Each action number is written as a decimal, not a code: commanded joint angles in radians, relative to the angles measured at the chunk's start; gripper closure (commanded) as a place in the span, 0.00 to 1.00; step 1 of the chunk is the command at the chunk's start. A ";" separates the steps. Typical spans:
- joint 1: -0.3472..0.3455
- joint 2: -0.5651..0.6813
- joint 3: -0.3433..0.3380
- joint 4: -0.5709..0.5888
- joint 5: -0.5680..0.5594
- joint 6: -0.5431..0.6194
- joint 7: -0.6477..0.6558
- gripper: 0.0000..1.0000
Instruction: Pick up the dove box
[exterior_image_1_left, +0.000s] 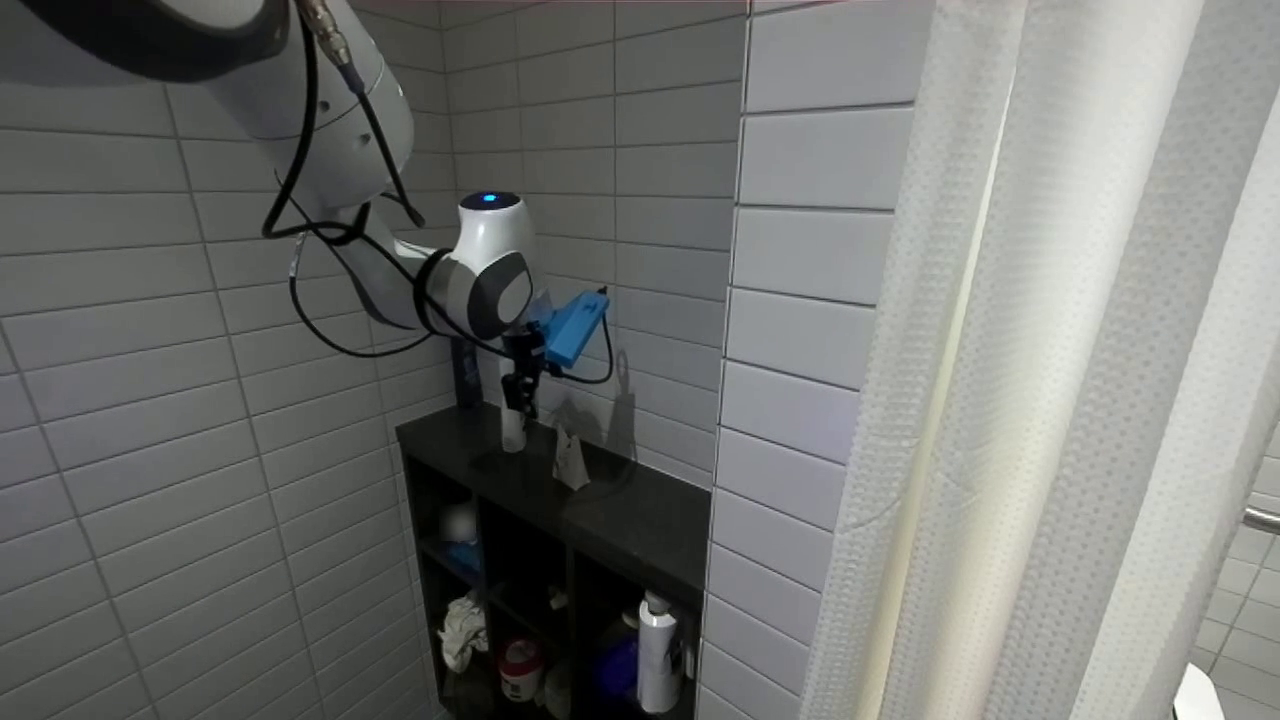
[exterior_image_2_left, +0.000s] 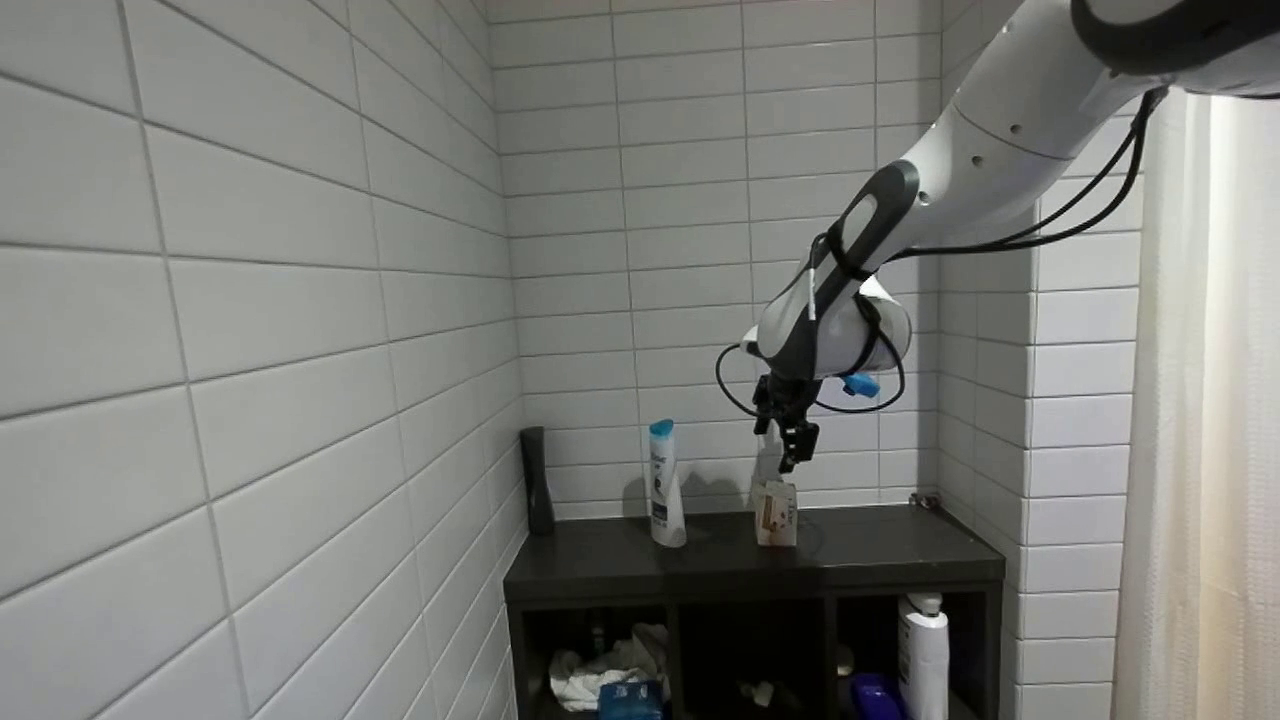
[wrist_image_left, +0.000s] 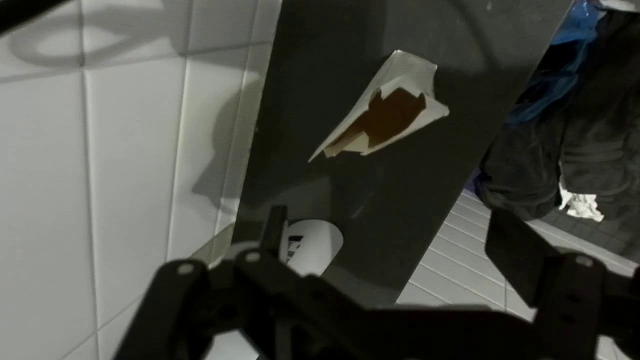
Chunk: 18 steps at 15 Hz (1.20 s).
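Observation:
The dove box, a small torn-open white carton, stands on the dark shelf top in both exterior views (exterior_image_1_left: 570, 462) (exterior_image_2_left: 776, 515). In the wrist view the box (wrist_image_left: 400, 112) shows its open top and brown inside, ahead of the fingers. My gripper shows in both exterior views (exterior_image_1_left: 522, 398) (exterior_image_2_left: 778, 446), above the shelf top and apart from the box. In the wrist view the gripper (wrist_image_left: 387, 230) has its fingers wide apart with nothing held between them.
A white bottle with a blue cap (exterior_image_2_left: 665, 490) stands beside the box; it shows near one finger in the wrist view (wrist_image_left: 317, 245). A dark tall object (exterior_image_2_left: 537, 480) stands in the corner. Tiled walls border the shelf unit (exterior_image_2_left: 600, 565). A curtain (exterior_image_1_left: 1030, 350) hangs nearby.

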 joint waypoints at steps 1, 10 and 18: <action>-0.060 0.037 0.072 0.052 0.070 -0.030 0.004 0.00; -0.055 0.059 0.064 0.117 0.136 -0.186 0.157 0.00; -0.042 0.067 0.044 0.172 0.137 -0.318 0.347 0.00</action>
